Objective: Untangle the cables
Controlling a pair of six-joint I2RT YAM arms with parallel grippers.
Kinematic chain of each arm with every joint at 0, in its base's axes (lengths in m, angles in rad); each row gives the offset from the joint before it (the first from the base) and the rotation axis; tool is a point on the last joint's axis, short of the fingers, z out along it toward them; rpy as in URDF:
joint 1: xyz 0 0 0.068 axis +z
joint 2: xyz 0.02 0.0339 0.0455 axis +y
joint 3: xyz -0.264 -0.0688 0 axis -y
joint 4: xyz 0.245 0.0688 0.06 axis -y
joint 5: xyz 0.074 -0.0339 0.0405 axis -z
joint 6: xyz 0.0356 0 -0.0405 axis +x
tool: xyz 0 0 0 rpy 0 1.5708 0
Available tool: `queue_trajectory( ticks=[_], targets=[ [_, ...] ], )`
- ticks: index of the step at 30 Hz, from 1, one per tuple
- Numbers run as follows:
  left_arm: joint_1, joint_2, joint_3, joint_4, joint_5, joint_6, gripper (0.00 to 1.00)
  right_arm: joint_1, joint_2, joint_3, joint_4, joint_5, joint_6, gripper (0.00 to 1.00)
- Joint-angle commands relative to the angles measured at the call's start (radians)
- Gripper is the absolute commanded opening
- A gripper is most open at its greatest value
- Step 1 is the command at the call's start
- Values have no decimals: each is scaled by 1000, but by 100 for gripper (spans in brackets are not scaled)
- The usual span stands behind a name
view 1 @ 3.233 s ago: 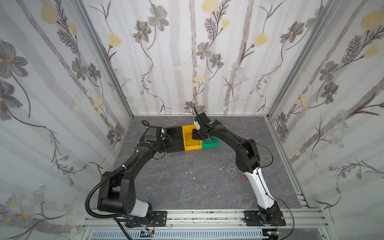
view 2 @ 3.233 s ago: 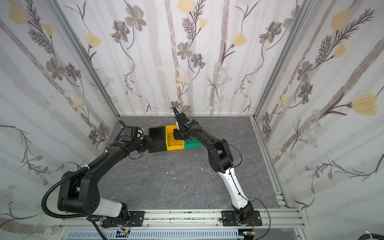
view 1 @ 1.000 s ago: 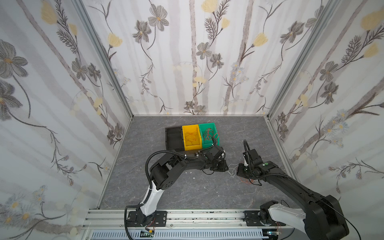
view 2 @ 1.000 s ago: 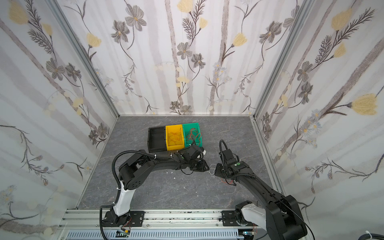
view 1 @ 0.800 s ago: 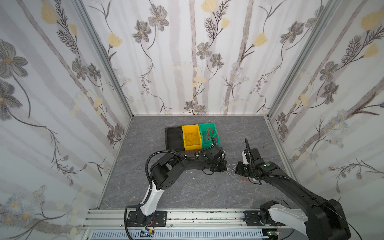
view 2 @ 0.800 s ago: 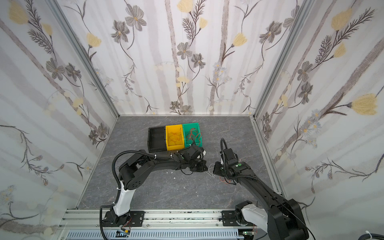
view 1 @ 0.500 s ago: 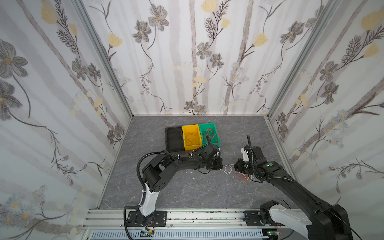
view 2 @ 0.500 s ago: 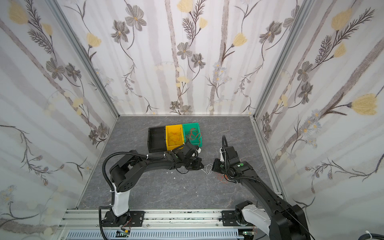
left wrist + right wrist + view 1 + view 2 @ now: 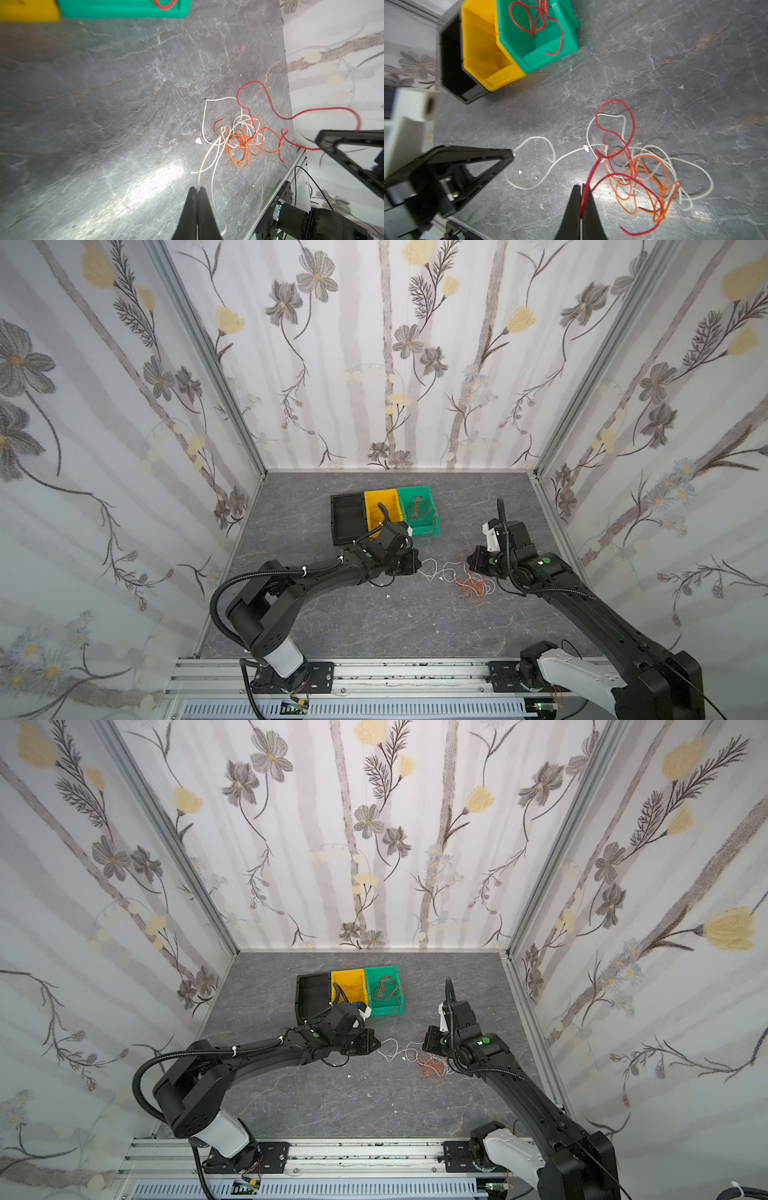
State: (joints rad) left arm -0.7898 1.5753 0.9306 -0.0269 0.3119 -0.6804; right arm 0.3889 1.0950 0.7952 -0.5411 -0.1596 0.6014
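Two claws, each pinched shut on a single strand of the cables (image 9: 469, 587).
The left gripper (image 9: 197, 188) is clamped on a white cable (image 9: 207, 154) and the right gripper (image 9: 581, 186) on a red cable (image 9: 591, 174). Both strands lead into the orange, red and white tangle on the grey tabletop (image 9: 374, 622), just beside the right gripper. Behind it, a green bin (image 9: 419, 531) holds loose red wires (image 9: 419, 510).

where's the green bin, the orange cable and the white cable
green bin (image 9: 550, 61): right wrist view, outer front wall
orange cable (image 9: 242, 143): left wrist view, middle of its coil
white cable (image 9: 537, 137): right wrist view, top of its loose loop
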Motion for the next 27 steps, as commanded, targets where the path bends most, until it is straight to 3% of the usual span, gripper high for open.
queue_trajectory(
  ticks=[1, 6, 17, 22, 25, 27],
  targets=[
    [23, -75, -30, -51, -58, 31, 0, 0, 30, 6, -71, 82, 7, 0],
    [72, -205, -60, -135, -104, 57, 0, -1, 74, -37, -53, 120, 25, 0],
    [243, -491, -76, -322, -209, 86, 0, 0, 187, -72, 38, 78, 24, 0],
    [286, -530, -53, -359, -211, 111, 0, 2, 186, -25, -17, 67, -23, 12],
    [300, -537, -37, -354, -193, 125, 0, 5, 162, 5, -30, -23, -83, 33],
    [302, -532, -26, -337, -157, 138, 0, 20, 140, 33, -36, -71, -124, 38]
  ],
)
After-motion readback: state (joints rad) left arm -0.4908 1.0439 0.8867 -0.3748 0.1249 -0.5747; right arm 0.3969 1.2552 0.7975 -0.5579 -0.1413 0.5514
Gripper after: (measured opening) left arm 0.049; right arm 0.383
